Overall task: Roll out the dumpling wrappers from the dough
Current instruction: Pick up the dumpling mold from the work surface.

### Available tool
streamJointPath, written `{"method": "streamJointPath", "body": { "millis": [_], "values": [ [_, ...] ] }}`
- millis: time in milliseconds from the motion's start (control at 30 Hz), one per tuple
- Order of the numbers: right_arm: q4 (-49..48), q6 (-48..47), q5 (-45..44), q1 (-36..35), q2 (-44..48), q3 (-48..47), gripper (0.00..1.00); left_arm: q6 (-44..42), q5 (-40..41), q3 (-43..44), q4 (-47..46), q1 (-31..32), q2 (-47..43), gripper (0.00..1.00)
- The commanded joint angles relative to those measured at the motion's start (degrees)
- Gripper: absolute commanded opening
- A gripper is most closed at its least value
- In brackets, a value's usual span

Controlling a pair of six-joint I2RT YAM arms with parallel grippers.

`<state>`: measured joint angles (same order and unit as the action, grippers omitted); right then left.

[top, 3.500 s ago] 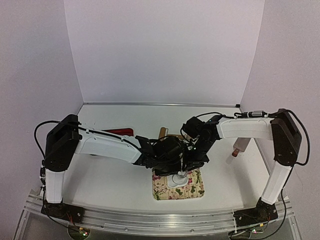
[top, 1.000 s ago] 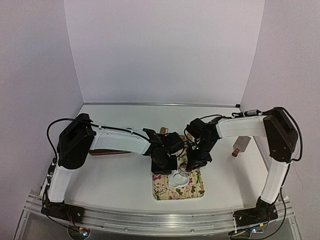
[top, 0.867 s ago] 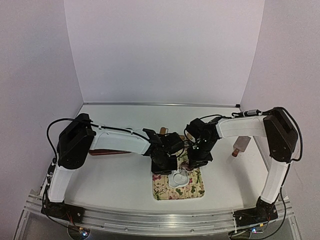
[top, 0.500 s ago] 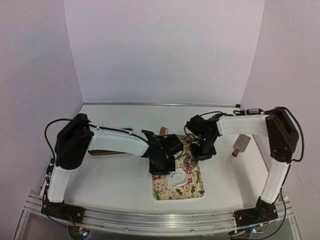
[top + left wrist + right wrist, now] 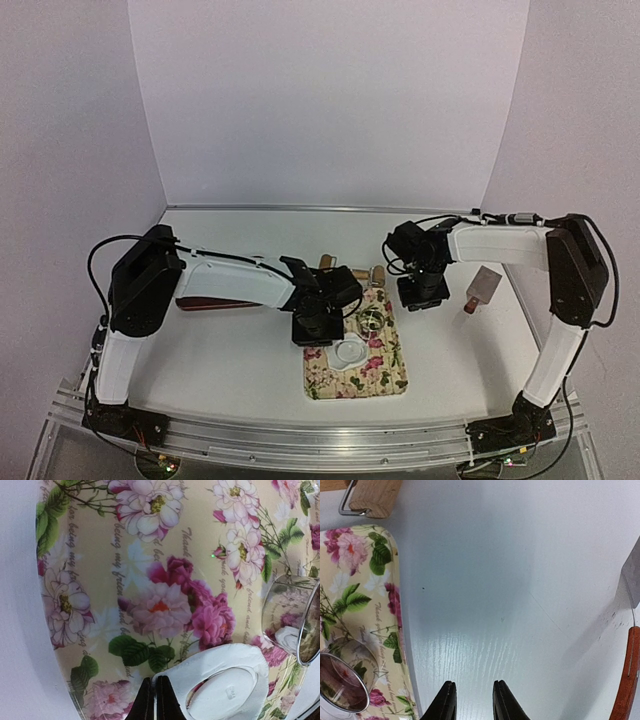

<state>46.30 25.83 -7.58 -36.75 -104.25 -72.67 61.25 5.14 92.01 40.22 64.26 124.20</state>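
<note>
Left hand (image 5: 155, 682) was closed and pinched the dough. Its tips sat right at the edge of the dough (image 5: 235, 655) on the flowery mat (image 5: 150, 555). I saw one round dumpling wrapper (image 5: 225, 692) cut out and lying inside the flat dough. At 1 o'clock from the dough stood the shiny ring (image 5: 373, 320). Right hand (image 5: 474, 685) was open, holding nothing, above the worktop (image 5: 520, 580) at 2 o'clock from the mat.

Soft, even overhead light; faint shadows, mild sheen, blurry wrist close-ups.
</note>
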Motion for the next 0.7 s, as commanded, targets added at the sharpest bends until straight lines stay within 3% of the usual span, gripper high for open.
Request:
{"method": "streamJointPath", "body": {
  "millis": [0,133,167,267,367,667],
  "values": [
    [1.62,-0.60,-0.07,0.73,2.56,-1.32,0.00,-1.87,2.32,-2.08,2.43,-0.98,-2.46,0.03],
    [1.50,-0.54,4.11,0.79,4.41,-1.93,0.13,-2.92,1.62,-4.52,-2.28,-1.01,-5.63,0.04],
    [1.51,-0.38,5.00,0.75,4.88,-1.75,0.21,-3.45,1.36,-5.22,-3.76,-1.00,-6.79,0.10],
    [1.48,0.53,6.48,0.78,7.10,-0.42,0.36,-4.31,1.09,-5.70,-6.82,-0.98,-8.73,0.42],
    [1.56,1.79,6.97,0.81,10.51,1.77,0.43,-5.96,0.53,-4.34,-10.13,-0.98,-9.10,0.57],
    [1.91,3.44,7.14,2.43,18.55,6.84,0.52,-10.28,-2.65,11.55,-10.66,-0.98,0.85,0.64]
  ]
}}
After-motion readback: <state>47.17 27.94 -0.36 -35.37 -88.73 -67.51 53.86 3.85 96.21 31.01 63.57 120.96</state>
